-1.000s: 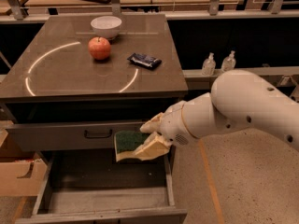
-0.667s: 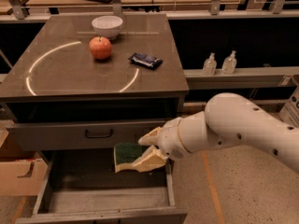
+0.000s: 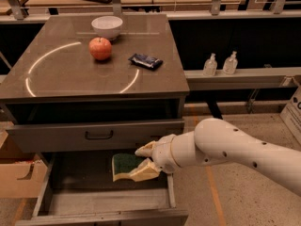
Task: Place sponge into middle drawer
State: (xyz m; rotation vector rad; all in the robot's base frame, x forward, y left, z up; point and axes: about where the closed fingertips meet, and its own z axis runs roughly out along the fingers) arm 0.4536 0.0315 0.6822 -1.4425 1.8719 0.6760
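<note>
1. Grey metal makes up the open middle drawer [image 3: 108,202], its bare floor at the picture's 6 o'clock, beneath a drawer front [image 3: 51,136] with a black handle [image 3: 99,135].
2. The gripper [image 3: 143,162] hangs over that drawer's back right part, jaws pinching the sponge [image 3: 125,165], which juts toward 9 o'clock, green layer up, above the floor.
3. Print on the snack packet [image 3: 146,61] is too small to read; it lies at 3 o'clock of the red apple [image 3: 100,48], the white bowl [image 3: 107,26] at the apple's 12 o'clock.
4. Since a second ago, gripper and sponge have sunk from level with the handled front toward the drawer floor; the tabletop things have stayed put.
</note>
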